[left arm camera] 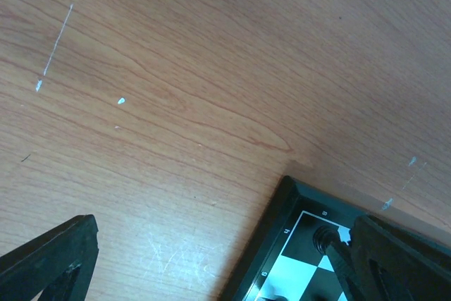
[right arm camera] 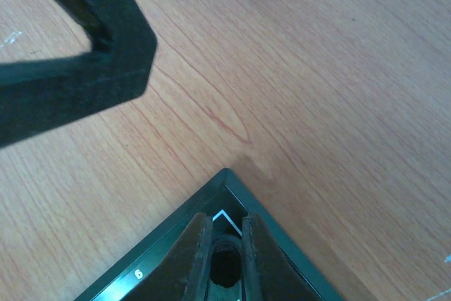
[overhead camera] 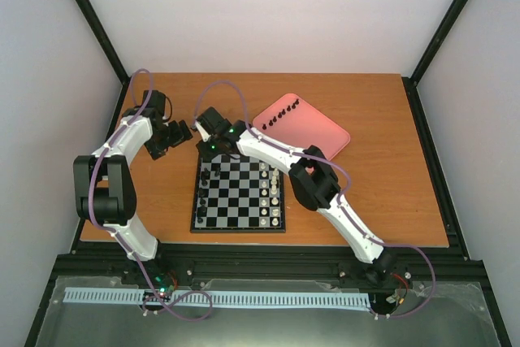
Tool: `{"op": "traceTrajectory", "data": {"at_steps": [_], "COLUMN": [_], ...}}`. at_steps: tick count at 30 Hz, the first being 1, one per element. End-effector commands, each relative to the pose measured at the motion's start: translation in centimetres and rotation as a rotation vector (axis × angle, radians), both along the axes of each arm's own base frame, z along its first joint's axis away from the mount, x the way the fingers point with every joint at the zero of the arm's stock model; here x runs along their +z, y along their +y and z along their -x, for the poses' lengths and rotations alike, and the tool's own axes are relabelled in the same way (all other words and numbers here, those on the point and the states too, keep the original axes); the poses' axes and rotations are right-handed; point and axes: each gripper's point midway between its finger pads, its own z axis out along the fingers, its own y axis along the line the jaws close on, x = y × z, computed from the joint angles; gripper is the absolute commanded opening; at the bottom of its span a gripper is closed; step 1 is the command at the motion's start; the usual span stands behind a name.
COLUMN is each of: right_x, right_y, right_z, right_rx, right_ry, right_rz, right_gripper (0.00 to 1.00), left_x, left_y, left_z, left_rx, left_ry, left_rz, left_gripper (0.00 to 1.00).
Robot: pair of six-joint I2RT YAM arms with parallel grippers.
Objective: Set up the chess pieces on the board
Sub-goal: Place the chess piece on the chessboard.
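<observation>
The board [overhead camera: 197, 223] lies at the front of the table, left of the middle. My right gripper [overhead camera: 208, 152] reaches over its far-left corner and is shut on a black chess piece [right arm camera: 227, 267]. The two pads [right arm camera: 196, 259] pinch that piece just above the corner square inside the dark border [right arm camera: 176, 234]. From the left wrist view the same piece [left arm camera: 323, 236] stands at the board's corner [left arm camera: 282, 237]. My left gripper [overhead camera: 180, 134] hangs open over bare wood just left of that corner, nothing between its fingers [left arm camera: 53, 259]. More black chess pieces [overhead camera: 207, 178] stand along the board's left side.
A pink tray [overhead camera: 337, 137] at the back right carries a row of black pieces [overhead camera: 281, 111]. White pieces [overhead camera: 275, 197] line the board's right side. My left gripper's finger [right arm camera: 106, 54] crosses the top left of the right wrist view, close to the right gripper.
</observation>
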Motion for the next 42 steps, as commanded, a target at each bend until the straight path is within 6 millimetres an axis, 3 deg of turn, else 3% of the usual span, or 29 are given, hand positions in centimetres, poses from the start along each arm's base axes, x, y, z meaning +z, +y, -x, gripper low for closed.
{"op": "traceTrajectory", "data": {"at_steps": [1, 12, 24, 34, 42], "right_x": [-1.5, -2.4, -1.8, -0.7, 0.5], "right_y": [0.3, -0.1, -1.3, -1.2, -0.7], "right_z": [0.1, 0.5, 1.3, 0.9, 0.9], "right_rx": [0.006, 0.005, 0.008, 0.015, 0.036], "right_ry": [-0.007, 0.013, 0.01, -0.017, -0.029], "right_rz": [0.025, 0.042, 0.066, 0.056, 0.034], "right_gripper": [0.03, 0.03, 0.08, 0.36, 0.37], "left_x": [0.8, 0.2, -0.2, 0.0, 0.3], "left_y": [-0.2, -0.3, -0.2, -0.2, -0.1], "left_z": [0.3, 0.4, 0.3, 0.3, -0.1], "left_rx": [-0.025, -0.03, -0.018, -0.013, -0.013], "left_ry": [-0.017, -0.002, 0.0, -0.005, -0.006], "left_rz": [-0.005, 0.0, 0.003, 0.0, -0.001], "left_gripper": [1.0, 1.0, 1.0, 1.0, 1.0]}}
